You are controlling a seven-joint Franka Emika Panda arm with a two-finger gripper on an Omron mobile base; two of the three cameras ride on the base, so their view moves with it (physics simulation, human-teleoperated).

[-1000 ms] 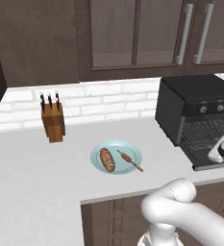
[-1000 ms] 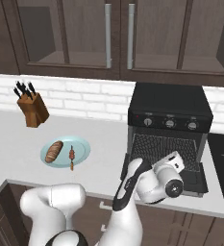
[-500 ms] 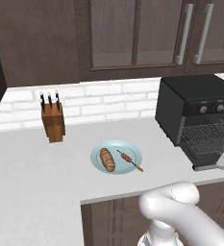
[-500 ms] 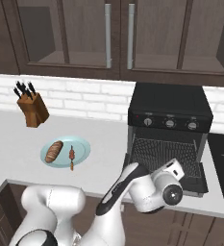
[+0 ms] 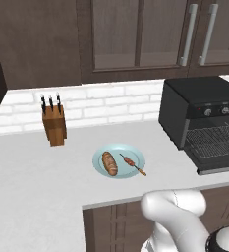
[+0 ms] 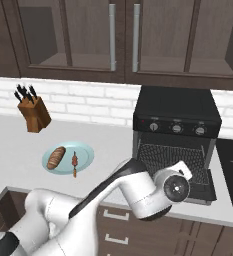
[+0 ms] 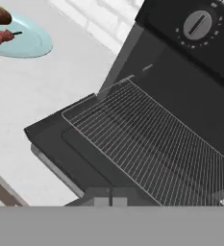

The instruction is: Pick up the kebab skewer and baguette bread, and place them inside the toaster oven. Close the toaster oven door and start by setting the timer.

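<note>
Now, one toaster oven (image 6: 177, 119) stands at 3 o'clock on the counter (image 5: 27, 177), its one toaster oven door (image 7: 60, 139) dropped flat open and one wire rack (image 7: 152, 144) showing inside. Three knobs (image 6: 176, 128) line its front top. At 9 o'clock from the oven lies one blue plate (image 6: 85, 156) bearing one baguette bread (image 6: 56, 157) and one kebab skewer (image 6: 74, 162), side by side. One knife block (image 5: 54, 125) stands at the plate's 10 o'clock. Gripper (image 7: 110, 198) fingers are pinched together, holding nothing, just over the door's front edge.

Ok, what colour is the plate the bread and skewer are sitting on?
Pale blue. The plate shows best in the left base view.
</note>
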